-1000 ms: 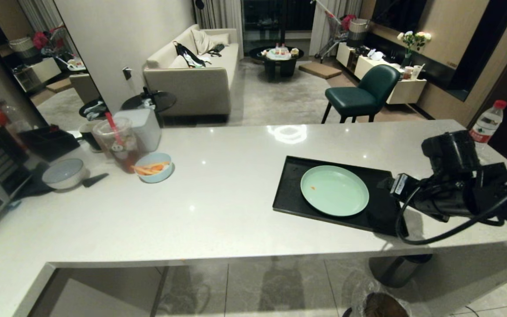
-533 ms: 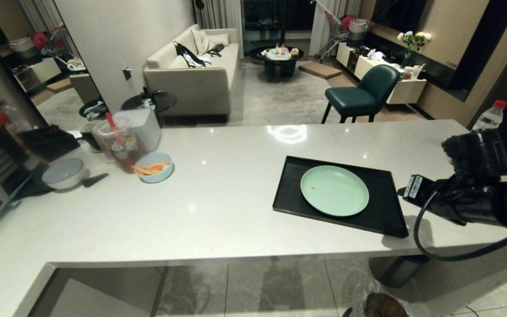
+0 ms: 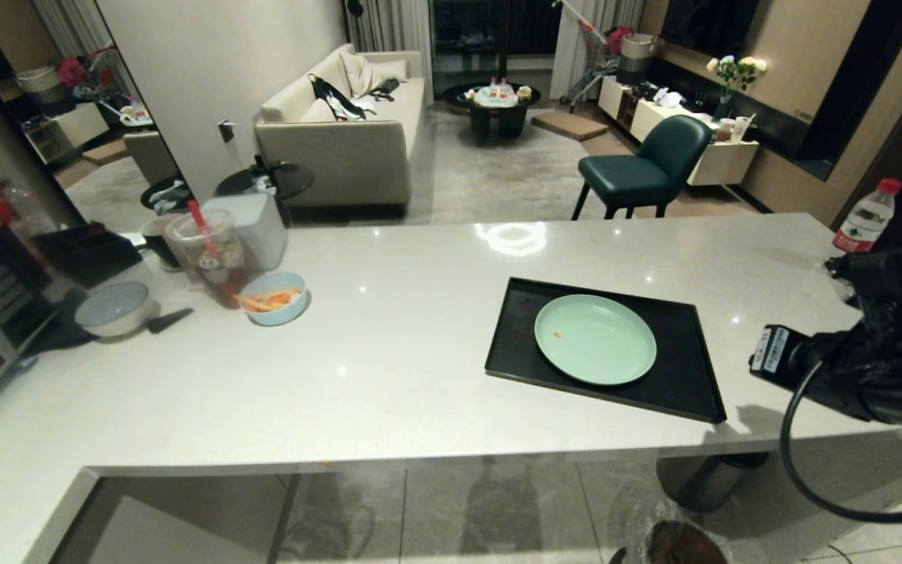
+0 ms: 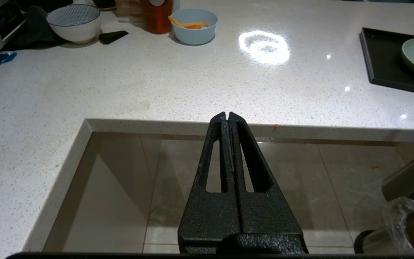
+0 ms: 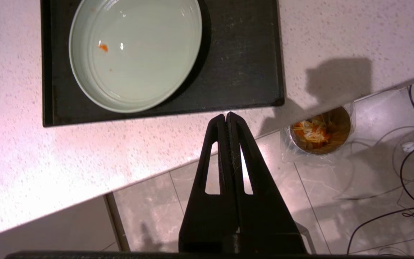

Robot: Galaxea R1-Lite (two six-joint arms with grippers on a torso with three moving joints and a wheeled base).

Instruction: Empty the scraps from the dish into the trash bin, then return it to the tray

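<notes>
The right claw (image 5: 227, 117) is pressed shut on nothing, having closed and drawn back toward the head view's right edge. The dish (image 3: 595, 338) sits on the tray (image 3: 686, 392), centre-right on the surface (image 3: 388, 368), nearly clean. Scraps (image 5: 313, 133) fill the trash bin (image 5: 318, 136); the job looks finished. The left claw (image 4: 227, 116) is shut too, parked short of the surface edge.

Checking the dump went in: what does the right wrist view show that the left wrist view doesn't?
Only the right wrist view: the scraps inside the bagged trash bin, and the shut right gripper. Only the left wrist view: a blue bowl of carrot sticks, a patterned bowl, and the shut left gripper. Both: the plate on the tray.
</notes>
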